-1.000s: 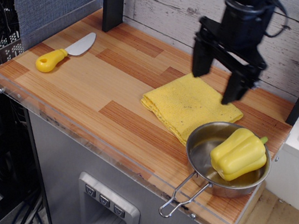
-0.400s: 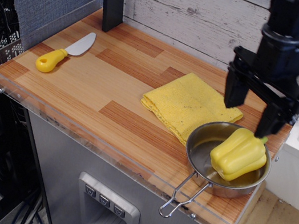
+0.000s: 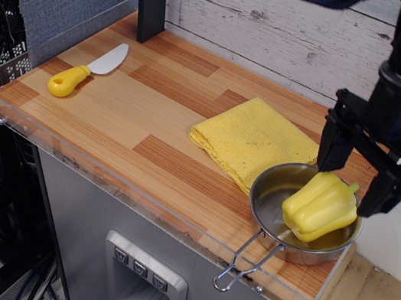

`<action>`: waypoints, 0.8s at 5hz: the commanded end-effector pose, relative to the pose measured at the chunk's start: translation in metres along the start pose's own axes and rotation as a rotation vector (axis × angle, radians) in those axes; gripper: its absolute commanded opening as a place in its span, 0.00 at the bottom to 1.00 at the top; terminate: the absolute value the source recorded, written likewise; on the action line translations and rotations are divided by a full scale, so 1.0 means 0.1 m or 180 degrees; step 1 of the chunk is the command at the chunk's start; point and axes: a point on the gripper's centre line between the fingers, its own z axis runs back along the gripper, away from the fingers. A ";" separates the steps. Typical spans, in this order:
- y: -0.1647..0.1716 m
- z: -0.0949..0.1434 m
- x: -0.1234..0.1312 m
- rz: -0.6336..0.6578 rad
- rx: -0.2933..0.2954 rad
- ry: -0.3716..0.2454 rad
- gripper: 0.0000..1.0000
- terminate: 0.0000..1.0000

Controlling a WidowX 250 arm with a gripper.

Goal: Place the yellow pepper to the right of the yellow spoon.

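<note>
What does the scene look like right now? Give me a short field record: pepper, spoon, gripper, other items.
pepper: yellow pepper lying in the steel pan, near right corner of the table
spoon: yellow spoon at far left, lying flat
gripper: gripper open, above and behind the pepper, not touching it
cloth: folded yellow cloth mid-table, pan rim overlapping its near right edge
task status: pepper not yet picked up

yellow pepper (image 3: 320, 206) glossy yellow, green stem | yellow spoon (image 3: 87, 69) yellow handle, grey blade | cloth (image 3: 253, 140) yellow
</note>
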 end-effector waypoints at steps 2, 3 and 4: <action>0.07 -0.01 -0.09 0.0001 0.0077 0.0172 1.00 0.00; 0.06 -0.04 -0.10 -0.0027 0.0082 0.0236 1.00 0.00; 0.06 -0.05 -0.11 -0.0025 0.0071 0.0270 1.00 0.00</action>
